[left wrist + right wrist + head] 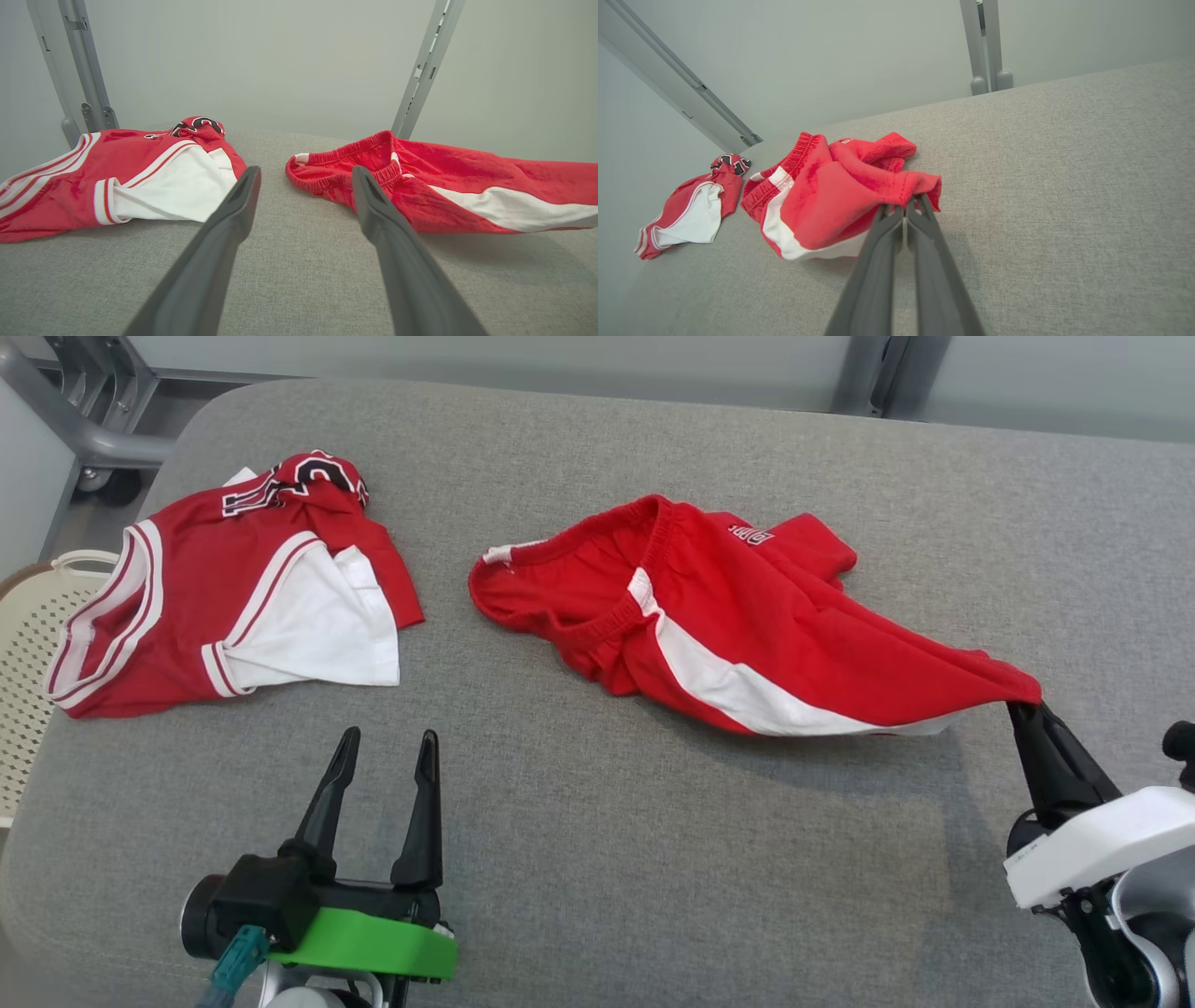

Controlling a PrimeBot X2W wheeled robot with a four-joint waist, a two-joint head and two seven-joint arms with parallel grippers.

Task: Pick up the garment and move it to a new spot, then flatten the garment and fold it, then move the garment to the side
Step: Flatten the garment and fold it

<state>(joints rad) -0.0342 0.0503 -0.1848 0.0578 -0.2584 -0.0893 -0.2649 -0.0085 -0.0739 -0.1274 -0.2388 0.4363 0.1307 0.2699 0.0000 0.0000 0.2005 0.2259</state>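
The red shorts [747, 607] lie crumpled a little right of the middle of the grey padded surface [597, 859]. The right end effector [1023, 707] is pinching the corner of one leg hem, which sits raised well above the top while the waistband rests down. The left end effector [388, 737] hovers spread and empty near the front edge, well apart from the shorts. From where I stand I can't quite tell how many layers are in the pinch; it looks like a bunched fold. To lift well, I'd rise slowly and high enough for the waistband to clear. I'd carry away from the folded jersey [233, 607] at the left, then take a second corner with the free end effector before spreading.
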